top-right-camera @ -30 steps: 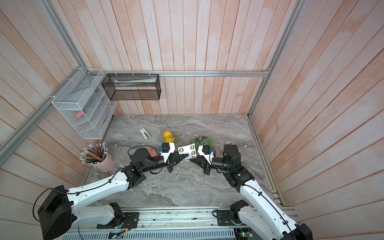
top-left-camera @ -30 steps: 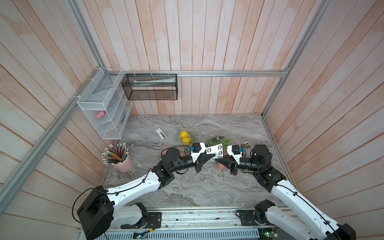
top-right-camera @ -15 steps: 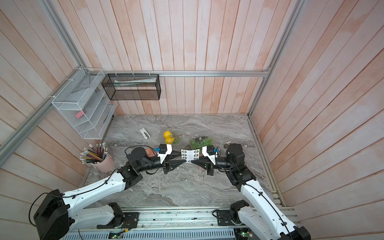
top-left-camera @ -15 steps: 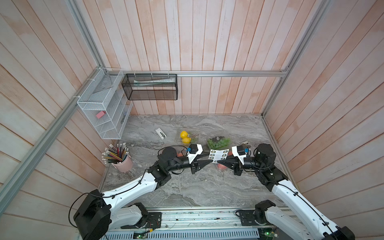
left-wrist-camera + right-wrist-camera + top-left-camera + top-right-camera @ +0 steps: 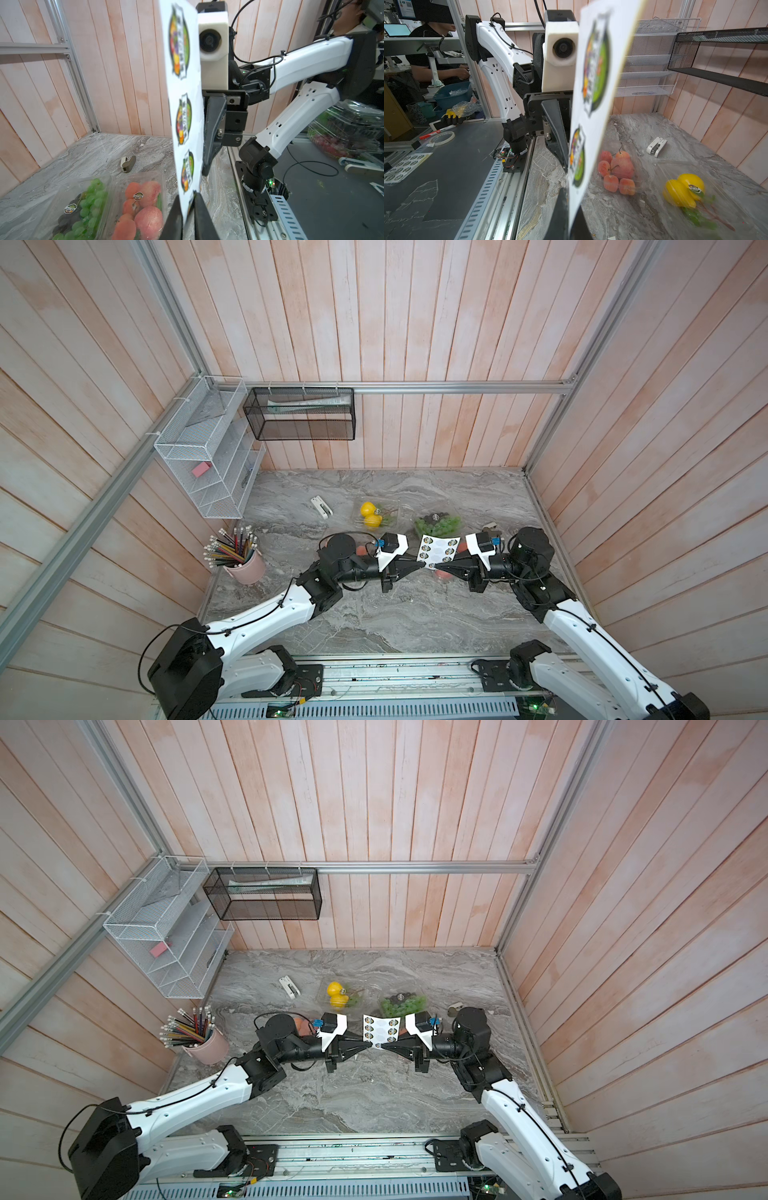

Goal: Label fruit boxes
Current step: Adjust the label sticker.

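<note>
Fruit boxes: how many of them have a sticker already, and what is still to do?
Done: the grape box, the red fruit box by the right arm and the yellow fruit box each show a round sticker. In hand: the left fingers and right fingers both pinch the sticker sheet. To do: the red fruit box by the left arm shows no visible sticker, so it seems the last one.

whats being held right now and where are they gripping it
The sticker sheet, pinched by both grippers at its end nearest the robot: left gripper from one side, right gripper from the other.
</note>
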